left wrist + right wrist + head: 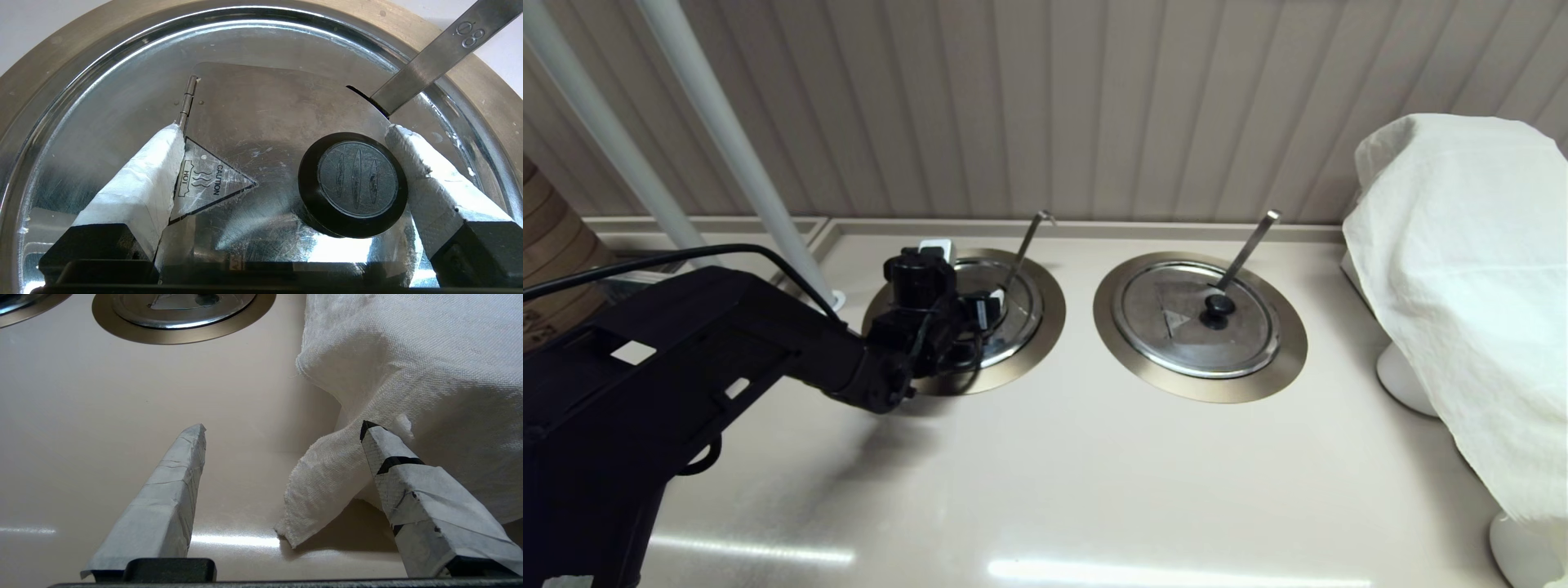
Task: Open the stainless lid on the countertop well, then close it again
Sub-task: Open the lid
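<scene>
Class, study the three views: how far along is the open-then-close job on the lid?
Done: nothing visible; the stainless lid lies flat in the countertop well. In hand: the left claw hangs open astride the black knob, not yet gripping. Left: grip, lift the lid, lower it again. The right claw sits open beside the white cloth.

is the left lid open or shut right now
Shut: the round shiny steel lid lies flat in its bronze-grey ring, left gripper open around its black knob.

Catering kitchen (lidded countertop well (1201,380))
</scene>
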Robot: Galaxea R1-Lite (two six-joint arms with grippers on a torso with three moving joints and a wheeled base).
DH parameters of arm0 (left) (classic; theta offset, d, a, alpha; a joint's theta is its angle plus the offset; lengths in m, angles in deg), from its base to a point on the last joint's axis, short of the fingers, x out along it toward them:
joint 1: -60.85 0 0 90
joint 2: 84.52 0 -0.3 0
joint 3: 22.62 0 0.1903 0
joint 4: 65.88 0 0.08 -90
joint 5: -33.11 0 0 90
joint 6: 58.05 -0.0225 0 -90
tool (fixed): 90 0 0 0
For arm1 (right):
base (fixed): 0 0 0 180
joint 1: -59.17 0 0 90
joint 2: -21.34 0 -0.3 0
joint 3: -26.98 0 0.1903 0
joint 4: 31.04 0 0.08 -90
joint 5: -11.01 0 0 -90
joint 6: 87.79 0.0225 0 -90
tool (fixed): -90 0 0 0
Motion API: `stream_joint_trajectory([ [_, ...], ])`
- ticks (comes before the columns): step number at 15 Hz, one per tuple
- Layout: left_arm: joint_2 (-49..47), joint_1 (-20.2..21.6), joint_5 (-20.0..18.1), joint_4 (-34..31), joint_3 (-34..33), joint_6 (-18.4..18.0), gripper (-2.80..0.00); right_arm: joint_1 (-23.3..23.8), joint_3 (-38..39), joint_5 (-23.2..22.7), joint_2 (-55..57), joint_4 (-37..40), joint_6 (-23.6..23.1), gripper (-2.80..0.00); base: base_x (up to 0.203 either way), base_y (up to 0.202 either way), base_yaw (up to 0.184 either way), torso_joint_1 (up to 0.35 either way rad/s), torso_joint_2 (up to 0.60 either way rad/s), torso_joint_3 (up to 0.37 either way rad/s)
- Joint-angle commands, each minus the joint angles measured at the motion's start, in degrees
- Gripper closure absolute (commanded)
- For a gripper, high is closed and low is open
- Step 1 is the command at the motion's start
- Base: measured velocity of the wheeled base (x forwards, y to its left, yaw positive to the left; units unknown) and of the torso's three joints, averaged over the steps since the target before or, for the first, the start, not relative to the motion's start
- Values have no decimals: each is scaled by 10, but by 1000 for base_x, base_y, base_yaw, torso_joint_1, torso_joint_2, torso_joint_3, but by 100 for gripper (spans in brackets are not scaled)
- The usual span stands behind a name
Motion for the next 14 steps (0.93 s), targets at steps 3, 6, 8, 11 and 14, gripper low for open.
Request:
stream_joint_trajectory([
  [3, 6, 3, 3, 14, 2, 1, -280, 0, 0, 0, 0, 0, 0, -280, 0, 0, 0, 0, 0, 0],
  [6, 18, 4, 2, 15, 2, 2, -280, 0, 0, 0, 0, 0, 0, -280, 0, 0, 0, 0, 0, 0],
  [8, 21, 7, 2, 15, 2, 2, -280, 0, 0, 0, 0, 0, 0, -280, 0, 0, 0, 0, 0, 0],
  [11, 21, 21, -1, 15, 3, 2, -280, 0, 0, 0, 0, 0, 0, -280, 0, 0, 0, 0, 0, 0],
  [14, 29, 36, -3, 15, 2, 2, -280, 0, 0, 0, 0, 0, 0, -280, 0, 0, 0, 0, 0, 0],
])
